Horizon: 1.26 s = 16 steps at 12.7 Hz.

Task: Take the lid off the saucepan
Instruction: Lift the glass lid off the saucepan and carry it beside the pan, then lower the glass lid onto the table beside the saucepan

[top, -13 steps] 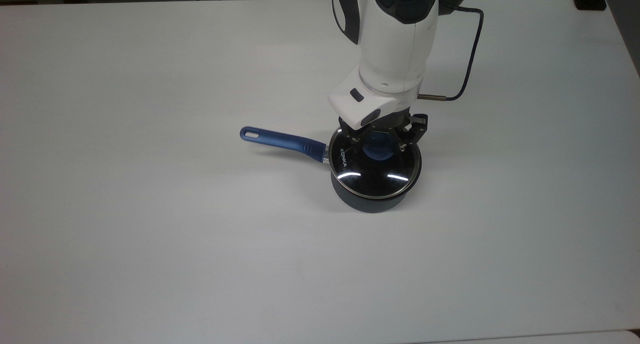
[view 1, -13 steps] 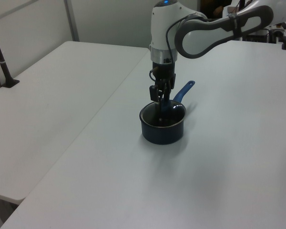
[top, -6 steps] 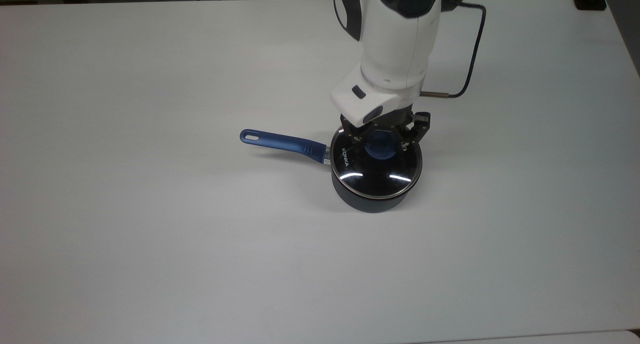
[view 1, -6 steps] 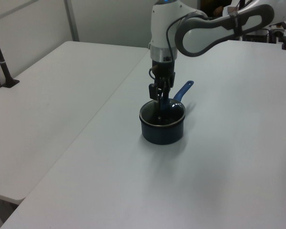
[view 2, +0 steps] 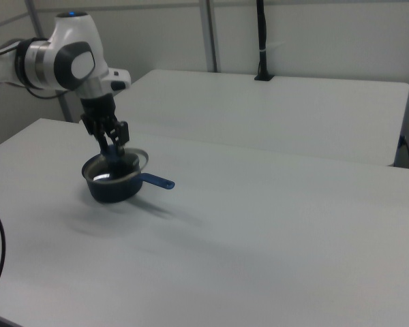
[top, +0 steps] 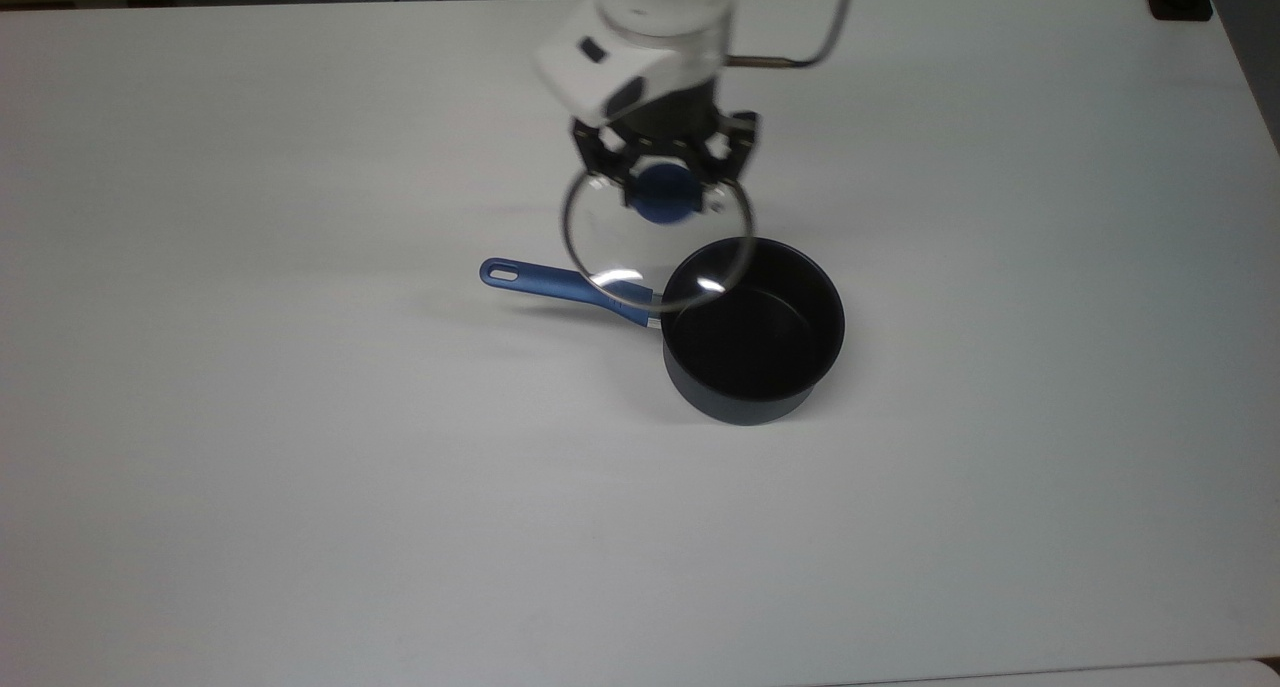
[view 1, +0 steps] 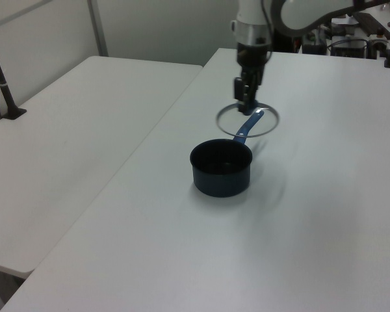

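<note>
Top view, left to right: the gripper (top: 661, 192), clamped on the blue knob, now holds the lid (top: 640, 267) raised over the handle, where earlier it sat on the pot; the saucepan (top: 752, 332) stands uncovered, unmoved on the table (top: 300, 467).

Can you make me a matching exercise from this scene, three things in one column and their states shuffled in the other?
Things:
1. round clear glass lid with blue knob
2. dark navy saucepan with long blue handle
3. tool

States:
A. stands open on the white table
B. shut on the knob
C. held up in the air

Pairs: 1-C, 2-A, 3-B
</note>
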### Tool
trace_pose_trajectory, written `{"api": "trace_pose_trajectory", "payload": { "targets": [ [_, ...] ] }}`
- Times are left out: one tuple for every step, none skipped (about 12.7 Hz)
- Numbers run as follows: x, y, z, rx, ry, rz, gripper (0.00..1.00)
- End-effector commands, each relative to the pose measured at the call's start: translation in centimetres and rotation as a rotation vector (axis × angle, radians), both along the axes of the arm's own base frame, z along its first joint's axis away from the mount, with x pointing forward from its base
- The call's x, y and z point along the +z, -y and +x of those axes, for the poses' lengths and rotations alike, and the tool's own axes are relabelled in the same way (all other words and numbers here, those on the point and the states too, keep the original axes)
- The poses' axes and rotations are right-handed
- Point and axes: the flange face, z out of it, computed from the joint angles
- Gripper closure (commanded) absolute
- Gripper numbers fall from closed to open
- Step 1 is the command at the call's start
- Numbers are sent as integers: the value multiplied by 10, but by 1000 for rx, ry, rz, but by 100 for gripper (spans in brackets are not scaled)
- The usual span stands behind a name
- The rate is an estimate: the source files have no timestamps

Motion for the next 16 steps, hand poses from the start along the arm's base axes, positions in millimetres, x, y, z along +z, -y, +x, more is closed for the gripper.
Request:
{"api": "trace_pose_trajectory", "payload": {
  "targets": [
    [-23,44,-57,54,-66,-4,65],
    [-41,52,-67,62,-100,-8,66],
    [-57,59,-69,57,-92,-11,66],
    [-78,63,-74,62,-95,-16,66],
    [-91,67,-78,89,-92,-17,66],
    [-95,76,-78,81,-92,-16,66],
    [-97,78,-78,87,-95,-16,66],
    [-104,80,-80,89,-107,-17,66],
    [-109,80,-80,92,-98,-17,66],
    [-124,80,-80,89,-101,-16,66],
    [-130,80,-77,80,-89,-16,66],
    [-137,80,-76,78,-93,-15,66],
    [-141,80,-75,77,-98,-15,65],
    [-145,82,-74,74,-106,-15,65],
    [-150,86,-74,73,-116,-15,64],
    [-152,89,-74,73,-122,-15,62]
  ]
}}
